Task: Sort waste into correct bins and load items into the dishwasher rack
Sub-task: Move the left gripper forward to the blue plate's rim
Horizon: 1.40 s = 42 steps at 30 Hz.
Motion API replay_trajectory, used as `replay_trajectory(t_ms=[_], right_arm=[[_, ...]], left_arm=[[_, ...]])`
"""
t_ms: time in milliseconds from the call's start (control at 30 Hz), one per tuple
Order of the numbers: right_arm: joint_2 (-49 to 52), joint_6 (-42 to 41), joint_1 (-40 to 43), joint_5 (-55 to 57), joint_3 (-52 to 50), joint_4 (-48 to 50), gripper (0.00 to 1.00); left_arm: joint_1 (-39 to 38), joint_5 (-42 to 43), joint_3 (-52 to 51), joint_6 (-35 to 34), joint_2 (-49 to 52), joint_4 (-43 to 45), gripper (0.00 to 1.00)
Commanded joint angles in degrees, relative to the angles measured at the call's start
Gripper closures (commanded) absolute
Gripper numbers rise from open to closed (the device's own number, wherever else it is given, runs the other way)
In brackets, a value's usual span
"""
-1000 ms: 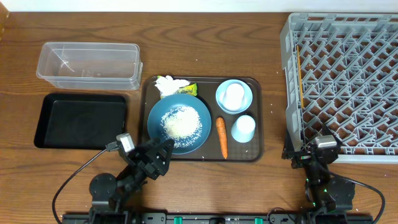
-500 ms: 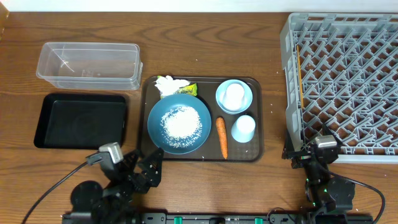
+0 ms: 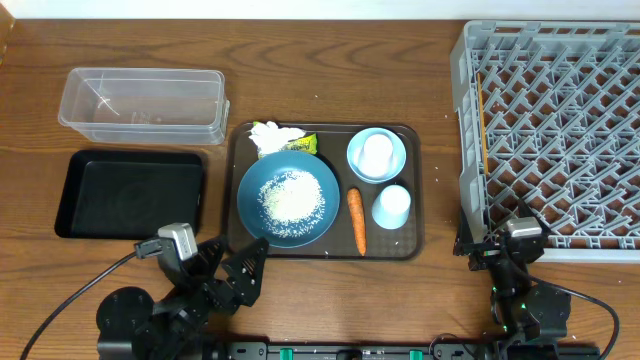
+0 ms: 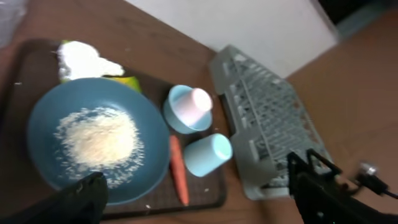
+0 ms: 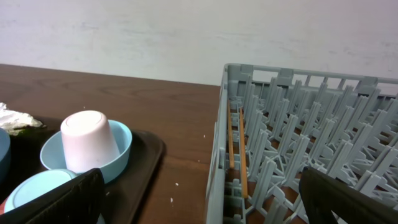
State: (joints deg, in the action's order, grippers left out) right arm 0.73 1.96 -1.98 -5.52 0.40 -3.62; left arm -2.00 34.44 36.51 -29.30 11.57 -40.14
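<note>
On the brown tray, a dark-blue plate (image 3: pixel 255 205) holds rice (image 3: pixel 292 197). A carrot (image 3: pixel 357 220) lies to its right. White tissue (image 3: pixel 272 137) and a yellow-green wrapper (image 3: pixel 303 144) sit behind the plate. A white cup (image 3: pixel 376 152) stands upside down in the light-blue bowl (image 3: pixel 398 160), and a pale-blue cup (image 3: pixel 391 206) stands in front of them. The grey rack (image 3: pixel 555 130) is at the right. My left gripper (image 3: pixel 235 275) is open and empty, in front of the plate. My right gripper (image 3: pixel 505 245) is open and empty at the rack's front corner.
The clear tub (image 3: pixel 142 104) stands at the back left, with the black tray (image 3: pixel 130 193) in front of it. The brown serving tray (image 3: pixel 420 190) lies between the bins and the rack. Two thin sticks (image 5: pixel 235 149) lie in the rack's near-left lattice.
My left arm has drawn back from the plate's front edge towards the table's front left. The right arm and all objects have not moved.
</note>
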Motion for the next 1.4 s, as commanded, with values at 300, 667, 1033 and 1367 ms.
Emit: replay_trajectory(t_ms=[300,667,1033,1367], right_arm=[[-0.2,-0.2,0.6,0.6,-0.1,-0.2,0.01],[-0.2,-0.2,0.6,0.6,-0.1,-0.2,0.01],[-0.2,-0.2,0.6,0.6,-0.1,-0.2,0.01],[-0.2,-0.2,0.6,0.6,-0.1,-0.2,0.01]], left_arm=[[-0.5,-2.1,6.3,7.0,14.1,-14.4,0.02],[-6.4,-1.7,13.9,8.4,30.8,-18.9,0.02],[-8.6,-1.1,13.9,7.3,35.6,-13.3,0.02],[-26.9,-25.6,13.9,0.5,50.2,-7.3,0.03]])
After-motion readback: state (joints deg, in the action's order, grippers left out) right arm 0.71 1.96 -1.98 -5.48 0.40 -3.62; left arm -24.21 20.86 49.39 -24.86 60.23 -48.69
